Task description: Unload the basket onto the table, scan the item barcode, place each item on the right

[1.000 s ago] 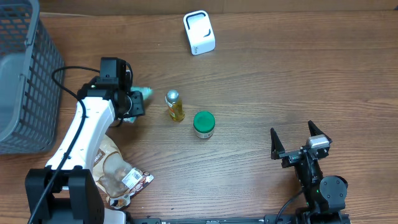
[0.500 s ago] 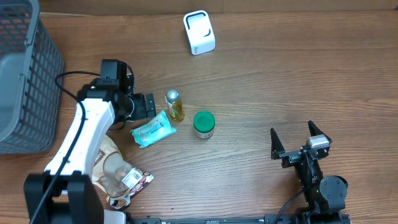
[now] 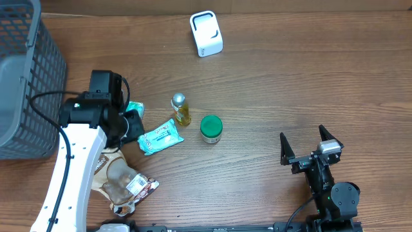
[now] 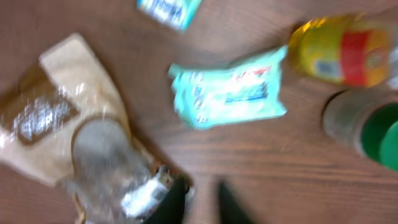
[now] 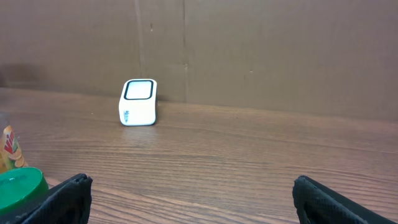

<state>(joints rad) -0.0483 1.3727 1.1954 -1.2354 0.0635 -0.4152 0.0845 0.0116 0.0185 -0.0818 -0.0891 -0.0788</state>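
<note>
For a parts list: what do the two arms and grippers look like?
The left arm has a long white link, black joints and a looping black cable; the left gripper is black. The right arm is all black, with a small grey block near the right gripper and its pointed fingers.

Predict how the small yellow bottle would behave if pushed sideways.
The yellow bottle stands upright, tall and narrow, so it would probably tip. Its round body would likely roll, perhaps toward the green-lidded jar close beside it.

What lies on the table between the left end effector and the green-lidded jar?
A teal packet lies between the left end effector and the green-lidded jar; the overhead view shows it.
</note>
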